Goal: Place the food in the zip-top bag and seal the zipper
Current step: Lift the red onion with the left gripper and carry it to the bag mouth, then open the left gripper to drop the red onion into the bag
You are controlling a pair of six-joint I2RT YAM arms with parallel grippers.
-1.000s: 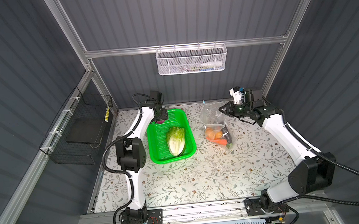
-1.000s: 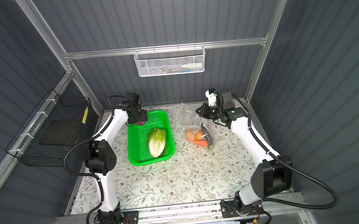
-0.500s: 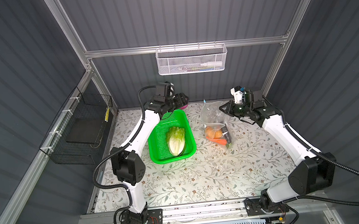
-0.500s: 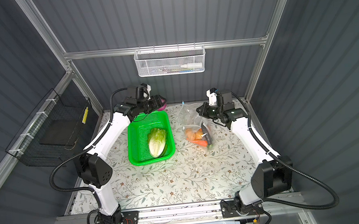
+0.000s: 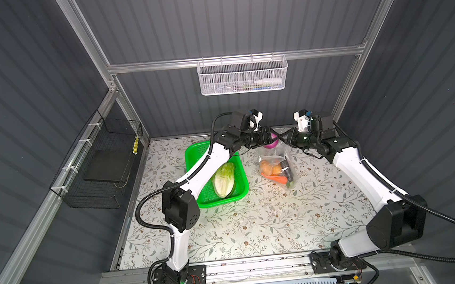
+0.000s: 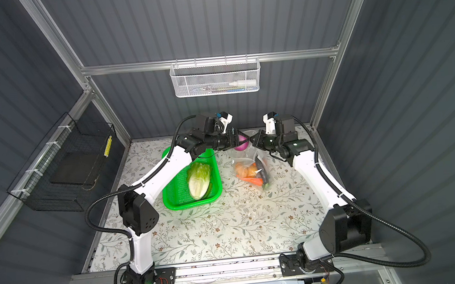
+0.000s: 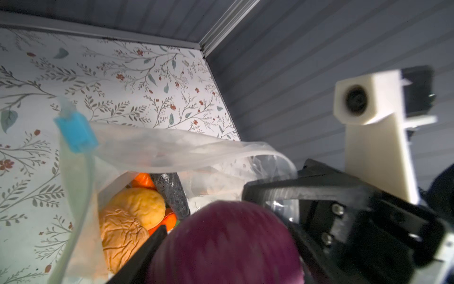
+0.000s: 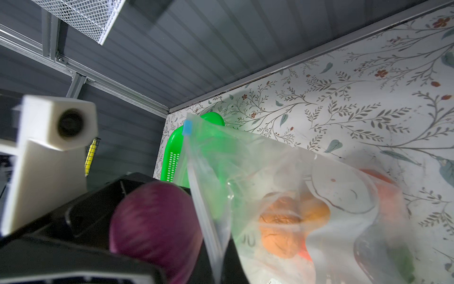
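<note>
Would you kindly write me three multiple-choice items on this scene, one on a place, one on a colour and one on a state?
1. Where is the cabbage? A in the basket; B on the table; C in the wire rack.
2. What colour is the slider on the bag? A red; B yellow; C light blue.
3. What is the left gripper doing? A hanging empty; B holding the onion; C pinching the bag.

Answers: 1 A, both top views show it lying in the green basket. 2 C, the left wrist view shows the blue tab on the zipper strip. 3 B, the purple onion sits in its grip at the bag's open mouth.
</note>
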